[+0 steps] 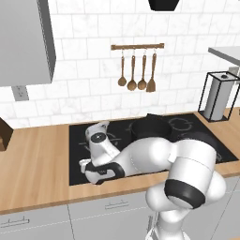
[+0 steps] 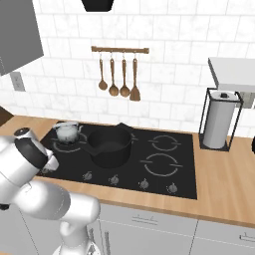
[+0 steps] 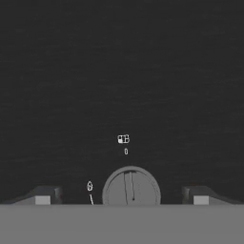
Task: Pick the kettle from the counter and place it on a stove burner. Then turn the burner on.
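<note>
Overhead, the white marble-tile wall (image 2: pixel 169 55) fills the back of the kitchen, with a grey wall cabinet (image 1: pixel 26 42) hung at its left and a dark range hood (image 2: pixel 97 4) at the top edge. Below it runs the long light-brown wood-grain counter (image 2: pixel 224 179), with grey drawer fronts (image 2: pixel 149 231) beneath. Set into the counter is the glossy black glass cooktop (image 2: pixel 184 164), marked with white ring outlines; the wide white-ringed stove burner (image 2: pixel 160 165) at its front right lies bare. A large black pot (image 2: pixel 110 144) stands on the middle of the glass. Just to the pot's left, at the back left of the cooktop, the small squat silver-grey metal kettle (image 2: pixel 67 132) sits upright on a ring outline, apart from the pot. At the right end of the counter stands a paper-towel roll in a black wire frame (image 2: pixel 219 119), under a white shelf (image 2: pixel 231 72). On the wall a wooden rail with four hanging wooden utensils (image 2: pixel 119 74) is fixed above the pot. The white arm bends low over the cooktop's front left. Its gripper (image 3: pixel 121 195) points at the glass with the jaws spread wide and nothing between them; a round grey control knob (image 3: pixel 131 187) lies between the two fingertips (image 3: pixel 43 196), beside small white printed markings (image 3: pixel 123 139).
</note>
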You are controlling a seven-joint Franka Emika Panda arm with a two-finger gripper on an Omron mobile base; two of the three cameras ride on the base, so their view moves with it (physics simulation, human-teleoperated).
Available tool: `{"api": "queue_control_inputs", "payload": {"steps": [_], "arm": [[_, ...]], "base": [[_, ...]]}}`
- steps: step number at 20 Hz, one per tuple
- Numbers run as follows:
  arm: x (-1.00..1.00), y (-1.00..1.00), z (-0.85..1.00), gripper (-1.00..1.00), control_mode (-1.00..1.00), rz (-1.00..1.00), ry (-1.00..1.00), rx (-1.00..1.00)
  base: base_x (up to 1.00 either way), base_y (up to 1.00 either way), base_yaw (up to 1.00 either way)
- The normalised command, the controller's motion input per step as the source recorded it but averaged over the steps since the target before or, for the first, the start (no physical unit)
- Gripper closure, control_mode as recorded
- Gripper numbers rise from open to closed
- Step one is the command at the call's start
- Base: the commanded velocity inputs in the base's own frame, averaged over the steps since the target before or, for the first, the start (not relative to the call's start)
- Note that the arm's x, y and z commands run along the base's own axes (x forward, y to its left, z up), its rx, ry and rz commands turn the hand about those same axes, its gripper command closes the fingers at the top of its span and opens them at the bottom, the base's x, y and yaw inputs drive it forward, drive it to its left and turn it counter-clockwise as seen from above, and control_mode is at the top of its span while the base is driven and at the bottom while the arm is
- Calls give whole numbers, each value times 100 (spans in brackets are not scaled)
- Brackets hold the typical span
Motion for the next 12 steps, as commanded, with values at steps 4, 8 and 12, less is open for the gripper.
{"api": "queue_control_inputs", "payload": {"steps": [4,8,12], "arm": [[0,0,-4,100,-100,0,0,0],[0,0,0,100,-100,0,0,0],[0,0,0,100,-100,0,0,0]], "base": [[0,0,0],[0,0,0],[0,0,0]]}}
